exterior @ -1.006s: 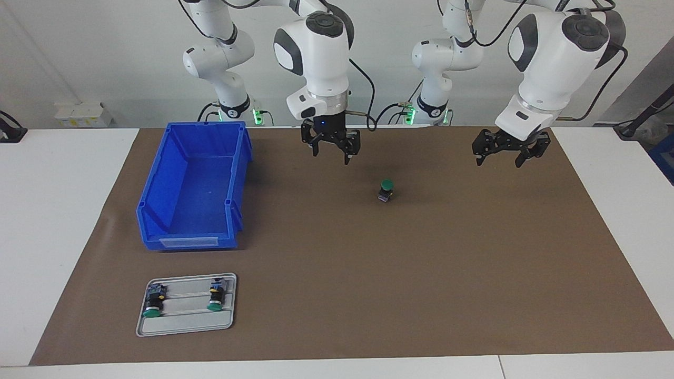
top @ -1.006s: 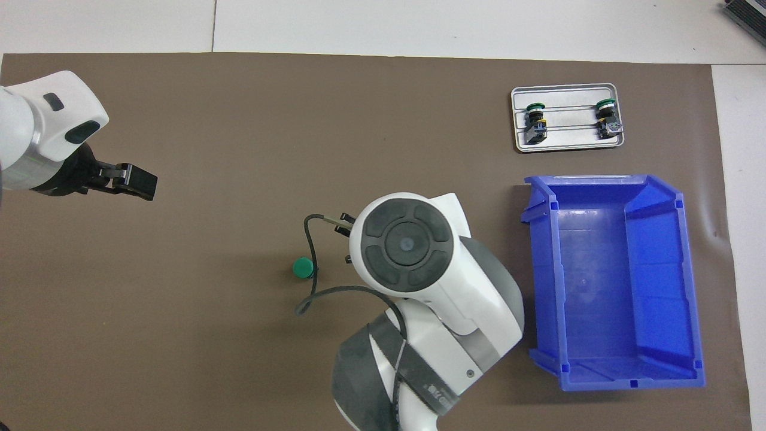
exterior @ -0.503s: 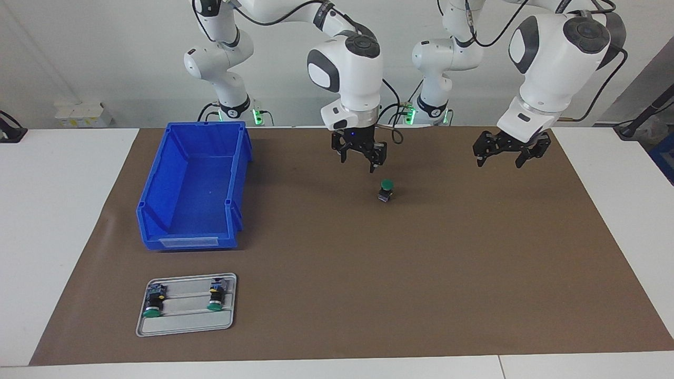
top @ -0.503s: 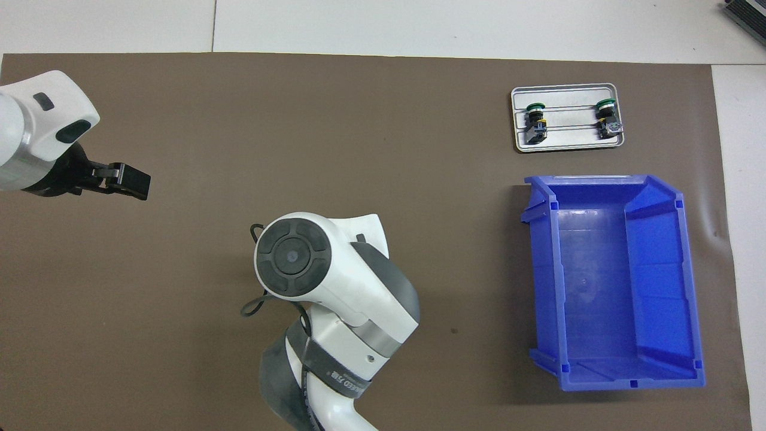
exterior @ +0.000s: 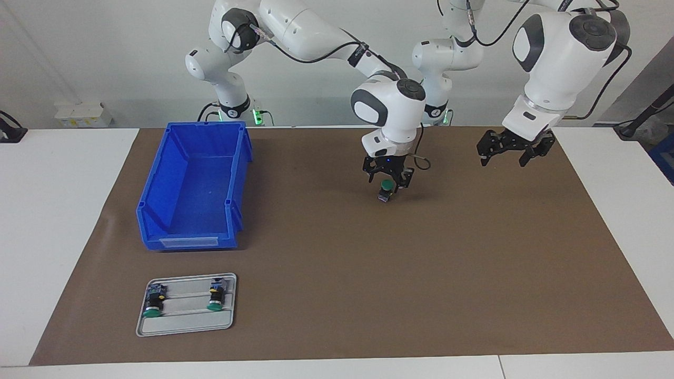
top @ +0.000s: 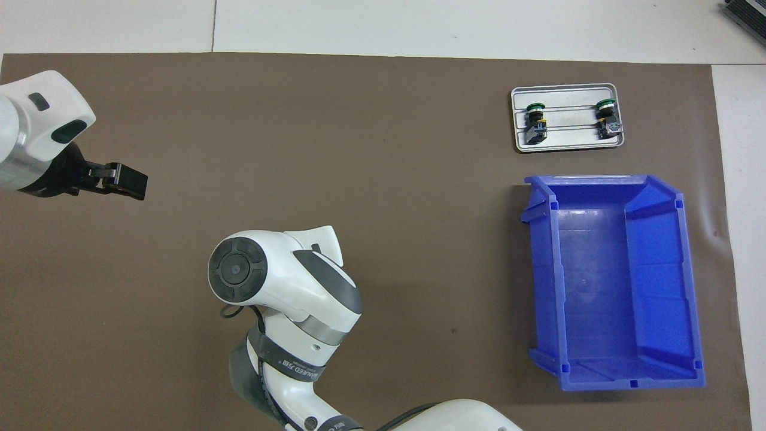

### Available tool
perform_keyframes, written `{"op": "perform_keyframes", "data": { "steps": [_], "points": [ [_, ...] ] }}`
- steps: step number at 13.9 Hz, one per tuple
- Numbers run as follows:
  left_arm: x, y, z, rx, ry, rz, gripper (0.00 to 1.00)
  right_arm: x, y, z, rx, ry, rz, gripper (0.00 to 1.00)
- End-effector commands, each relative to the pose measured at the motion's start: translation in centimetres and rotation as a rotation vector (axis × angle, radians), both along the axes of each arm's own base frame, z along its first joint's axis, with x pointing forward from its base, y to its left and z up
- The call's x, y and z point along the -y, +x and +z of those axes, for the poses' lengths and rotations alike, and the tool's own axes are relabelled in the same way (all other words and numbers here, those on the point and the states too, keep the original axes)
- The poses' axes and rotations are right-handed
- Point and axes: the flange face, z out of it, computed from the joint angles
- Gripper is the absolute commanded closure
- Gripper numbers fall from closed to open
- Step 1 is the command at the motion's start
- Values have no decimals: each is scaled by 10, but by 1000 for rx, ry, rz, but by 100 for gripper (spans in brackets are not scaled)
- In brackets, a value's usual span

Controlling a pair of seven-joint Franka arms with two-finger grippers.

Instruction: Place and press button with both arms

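The right claw is coming down to the green button, which stands alone on the brown mat. Its fingers are still above the green cap and wide open, so they are not squeezing the button yet. In the overhead view the white arm hides both the claw and the button.

The left claw hangs in the air toward the left arm's end of the table, well apart from the right claw. Its fingers are spread wide and it holds nothing. It is waiting.

Toward the right arm's end of the table sits a big blue bin. It looks bare inside. Farther from the robots than the bin lies a small grey tray with two more buttons lying on it.

I think this is the grabbing step. Next, the right claw should pinch the button softly so it does not tip over. Then the left claw can come across to help press the green top.
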Motion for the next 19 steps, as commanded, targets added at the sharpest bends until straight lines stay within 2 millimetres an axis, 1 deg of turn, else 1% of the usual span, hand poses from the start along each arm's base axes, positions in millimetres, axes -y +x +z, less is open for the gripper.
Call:
{"op": "perform_keyframes", "data": {
  "steps": [1, 4, 6, 8, 10, 12, 13, 14, 15, 17, 18, 19],
  "points": [
    [-2, -7, 0, 14, -9, 11, 0, -10, 1, 3, 38, 30, 2, 14],
    [-2, -7, 0, 14, -9, 11, 0, -4, -7, -17, 11, -1, 6, 15],
    [-2, -7, 1, 15, -9, 11, 0, 0, -11, -25, 2, -14, 9, 15],
    [-2, -7, 0, 14, -9, 11, 0, 0, -13, -29, 4, -8, 14, 17],
    [-2, -7, 1, 15, -9, 11, 0, -2, -15, -28, 3, -5, 18, 20],
    [-2, -7, 1, 17, -10, 11, 0, -2, -14, -27, 6, -4, 19, 27],
    [-2, -7, 1, 16, -9, 11, 0, -2, -13, -25, 7, -1, 18, 41],
    [-2, -7, 1, 15, -9, 11, 0, -3, -12, -23, 10, 3, 18, 47],
    [-2, -7, 1, 15, -9, 11, 0, -4, -13, -22, 11, 4, 19, 58],
    [-2, -7, 1, 15, -9, 11, 0, -4, -11, -20, 14, 10, 16, 86],
    [-2, -7, 0, 14, -9, 11, 0, -4, -8, -14, 21, 17, 14, 100],
    [-2, -7, 0, 15, -9, 11, 0, -5, -8, -11, 24, 23, 13, 100]
  ]
}}
